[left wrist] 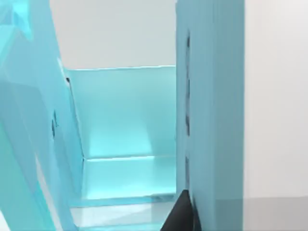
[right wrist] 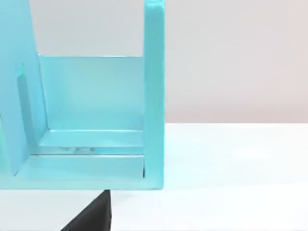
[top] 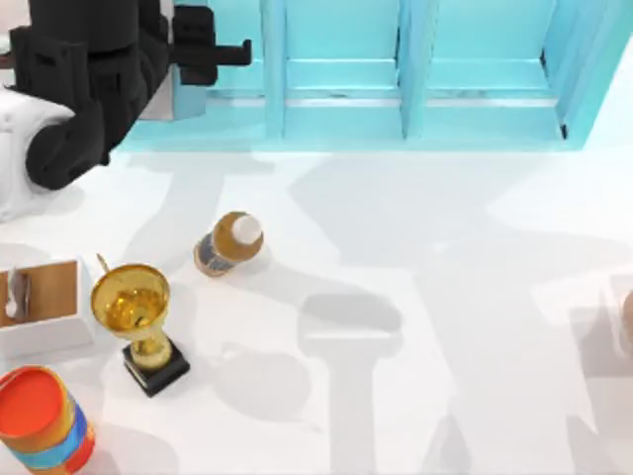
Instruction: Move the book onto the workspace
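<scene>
The book [top: 163,99] appears as a paler light-blue slab in the leftmost compartment of the turquoise shelf unit [top: 415,99], mostly covered by my left arm. In the left wrist view a tilted light-blue slab with a pale edge [left wrist: 29,144], likely the same book, leans beside a shelf divider [left wrist: 211,120]. My left gripper [top: 223,49] reaches into that compartment; one black fingertip [left wrist: 180,214] shows close to the divider. The workspace [top: 445,297] is the white table in front. A black fingertip [right wrist: 91,214] of my right gripper shows facing the shelf's end compartment.
On the left part of the table lie a tipped bottle [top: 227,242], a gold trophy [top: 134,302] on a black base, an orange can [top: 40,421] and a white box with a brown top [top: 40,302]. A brown object [top: 628,322] sits at the right edge.
</scene>
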### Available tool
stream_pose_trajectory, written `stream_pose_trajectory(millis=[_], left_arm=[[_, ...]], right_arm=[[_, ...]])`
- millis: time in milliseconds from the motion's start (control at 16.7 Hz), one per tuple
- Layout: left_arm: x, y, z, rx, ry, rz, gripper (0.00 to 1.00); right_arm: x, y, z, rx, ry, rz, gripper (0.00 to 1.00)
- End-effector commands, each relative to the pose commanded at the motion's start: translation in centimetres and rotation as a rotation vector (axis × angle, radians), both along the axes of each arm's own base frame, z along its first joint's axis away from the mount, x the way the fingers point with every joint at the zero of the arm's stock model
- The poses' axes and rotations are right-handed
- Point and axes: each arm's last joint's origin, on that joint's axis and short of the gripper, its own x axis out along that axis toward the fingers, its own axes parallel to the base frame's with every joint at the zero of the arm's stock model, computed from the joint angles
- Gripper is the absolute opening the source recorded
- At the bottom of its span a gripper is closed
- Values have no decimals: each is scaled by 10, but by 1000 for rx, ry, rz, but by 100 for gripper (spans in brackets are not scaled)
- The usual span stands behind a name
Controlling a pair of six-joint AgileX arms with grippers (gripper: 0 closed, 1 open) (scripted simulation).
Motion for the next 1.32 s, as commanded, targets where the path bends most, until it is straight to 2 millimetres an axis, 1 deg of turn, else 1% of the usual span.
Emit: stream_pose_trajectory(millis=[120, 180, 300, 420, 780, 900, 1080, 1320], left_arm=[[-31, 6, 25, 2, -18, 5, 0], [-45, 10, 34, 4, -25, 14, 0], [-65, 17, 44, 9, -31, 34, 0], [-76, 22, 49, 12, -30, 49, 0], [-76, 24, 48, 17, -25, 56, 0], [-76, 19, 48, -9, -27, 63, 0], [-76, 2, 44, -115, -29, 94, 0], [-81, -37, 33, -361, -19, 163, 0]], right_arm=[[0, 0, 0, 0, 0, 0, 100], [0, 0, 0, 0, 0, 0, 100], [0, 0, 0, 0, 0, 0, 100], [0, 0, 0, 0, 0, 0, 100], [0, 0, 0, 0, 0, 0, 100], [0, 0, 0, 0, 0, 0, 100], [0, 0, 0, 0, 0, 0, 100], [0, 0, 0, 0, 0, 0, 100]])
